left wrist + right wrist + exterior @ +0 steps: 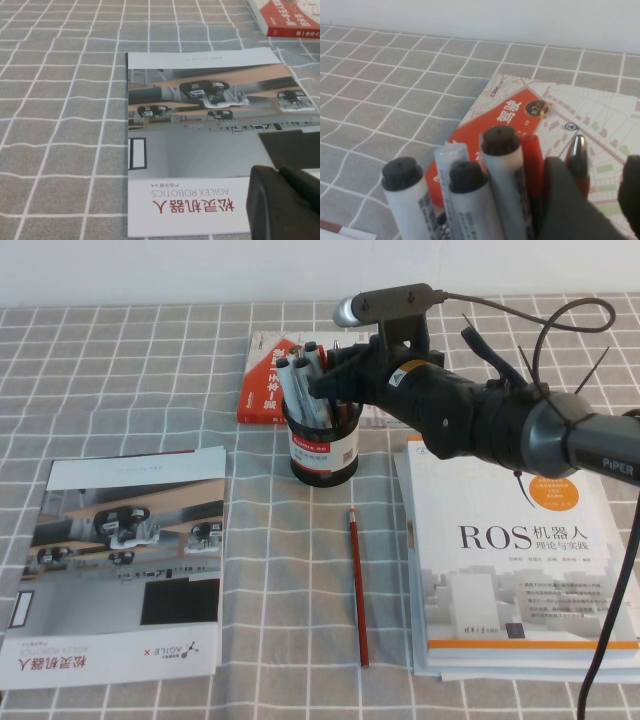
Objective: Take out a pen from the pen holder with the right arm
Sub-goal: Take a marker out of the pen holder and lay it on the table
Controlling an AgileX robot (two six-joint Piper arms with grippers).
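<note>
- Pens (pixel 300 380), grey markers with dark caps and one red pen (pixel 578 155), stand upright in the black mesh pen holder (pixel 323 450), far middle
- Grey checked tablecloth (pixel 130 380) lies under everything
- White book (pixel 520 560) lies near right, a brochure (pixel 125 560) near left
- Red book (pixel 262 390) lies flat just behind the holder
- Right gripper (pixel 335 380) is among the pen tops; its fingers (pixel 570 210) stand partly apart, the red pen just beside one, nothing clearly gripped
- Left gripper (pixel 285 205) is off the near side of the brochure; open or closed, I cannot tell
- Red pencil (pixel 358 585) lies on the near side of the holder, beside the white book
</note>
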